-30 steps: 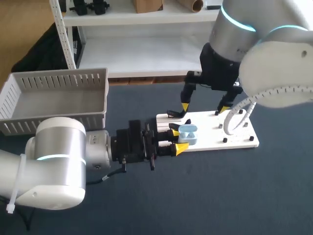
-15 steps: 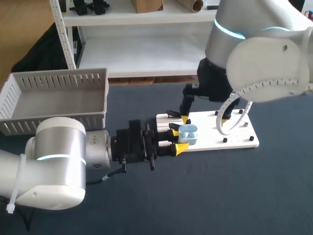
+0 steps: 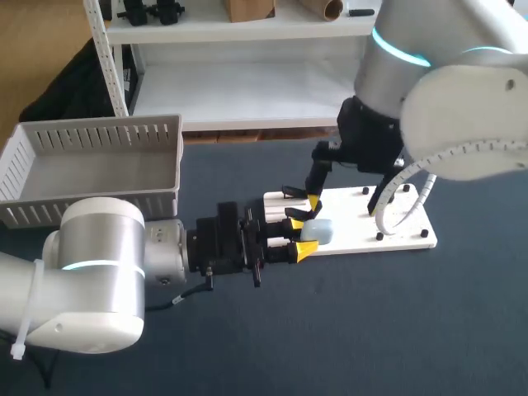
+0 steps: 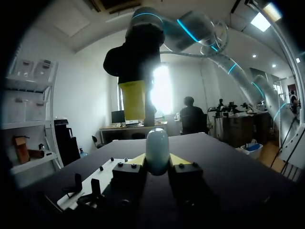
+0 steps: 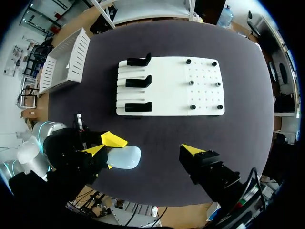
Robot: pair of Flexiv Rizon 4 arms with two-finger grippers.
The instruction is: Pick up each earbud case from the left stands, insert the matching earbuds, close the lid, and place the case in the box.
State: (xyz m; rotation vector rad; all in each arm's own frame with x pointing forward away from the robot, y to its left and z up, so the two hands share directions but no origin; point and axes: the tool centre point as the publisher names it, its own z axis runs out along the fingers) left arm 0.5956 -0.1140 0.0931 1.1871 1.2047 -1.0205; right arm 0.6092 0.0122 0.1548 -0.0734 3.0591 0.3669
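Pale blue rounded plastic earbud case [image 3: 320,232] is sitting with its lid shut, pinched between the two yellow tips of the left gripper [image 3: 299,236], one tip on each flank. Its long axis is running straight out along those fingers. The rounded end is pointing ahead past the tips, away from the wrist.

Left arm is lying low and roughly level across the dark table [image 3: 371,330], fingers pointing out toward the right arm.

Right gripper [image 5: 152,145] is hanging over the case, fingers pointing down at the table, jaws spread wide and gripping nothing. One of its yellow tips is just beside the case, close to the left gripper's tips; can't tell if it's touching. The other tip is well apart, on the far side. The case is lying off-centre between those open jaws, hard against the near one.

Flat white pegged board [image 5: 169,93] is lying just beside the left jaws and ahead of the right ones. Its three black stands [image 5: 136,81] are sitting at the end nearer the left gripper.

Grey slatted plastic box [image 3: 99,153] is sitting well behind the left jaws, off to the arm's side.
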